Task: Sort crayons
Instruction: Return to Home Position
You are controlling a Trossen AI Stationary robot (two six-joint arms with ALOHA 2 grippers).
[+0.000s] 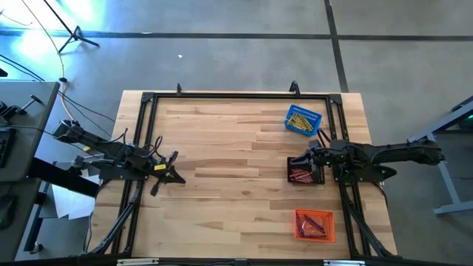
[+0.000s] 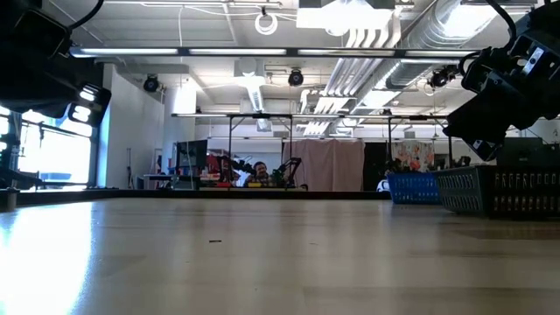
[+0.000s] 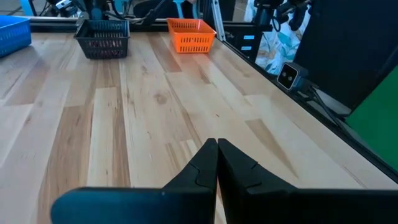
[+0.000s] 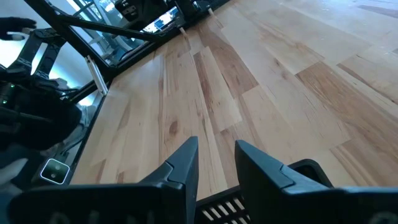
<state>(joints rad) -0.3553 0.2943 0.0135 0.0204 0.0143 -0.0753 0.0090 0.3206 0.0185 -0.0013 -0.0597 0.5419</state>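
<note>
— Tell me, what is the left gripper (image 1: 174,170) doing?

— It hangs over the left part of the tabletop (image 1: 222,193), a little inside the edge. It is closed: the two dark fingers are pressed together, tip against tip. It points across the wood toward the other arm.

— And when I look more to the right?

— In the middle there is only light wood. Then comes the right gripper (image 1: 294,160), which reaches in from the right edge. Its fingers stand apart with a clear gap, and through the gap I see the planks, so it is open and it holds no thing.

— Where are the things to sort?

— All well apart from the left gripper and close to the right one. Directly under the right gripper's fingertips is the black basket (image 1: 306,182), and the red crayons (image 1: 299,176) lie inside it. Near this gripper, on one side, the blue basket (image 1: 320,118) stands a bit turned, filled with yellow crayons (image 1: 301,122). On the opposite side, farther from the gripper, the orange basket (image 1: 331,236) holds some darker crayons (image 1: 314,224); their exact colour I cannot tell.

— So the black basket is between the two others?

— Yes, and it is the nearest to the right gripper.
</note>
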